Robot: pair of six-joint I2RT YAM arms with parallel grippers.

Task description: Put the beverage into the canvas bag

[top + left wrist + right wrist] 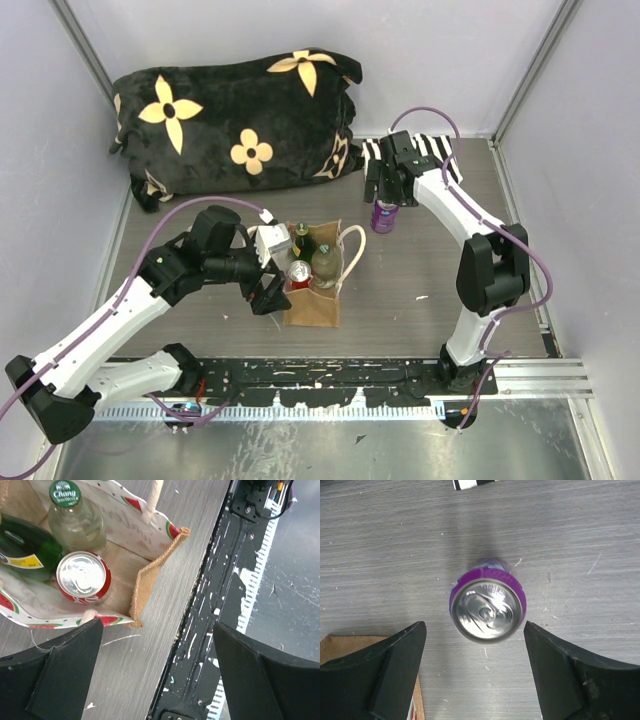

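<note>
A grey wood-grain tabletop (420, 290) sits inside pale walls, with a black rail (330, 375) along its near edge. The beverage, a purple can (384, 215) (487, 611), stands upright on the bare tabletop to the right of the canvas bag (312, 305) (150, 575), apart from it and outside it. The right hand (386, 188) (475, 645) hangs straight above the can with its fingers (395, 670) spread wide. In the right wrist view one finger is on each side of the can's silver top and neither touches it.

The bag stands open near the middle of the tabletop, a cream loop handle (353, 250) arching off its right side. Inside it are a red can (299, 272) (83, 576), a green bottle (303, 240) (25, 550) and a clear bottle with a green cap (324, 262) (75, 520). The left hand (268, 295) (157, 630) is just beside the bag's left side, fingers spread and holding nothing.

Behind the purple can a black-and-white striped cloth (425, 148) (470, 484) lies on the tabletop. A black cushion with yellow flowers (235, 120) fills the far left corner.
</note>
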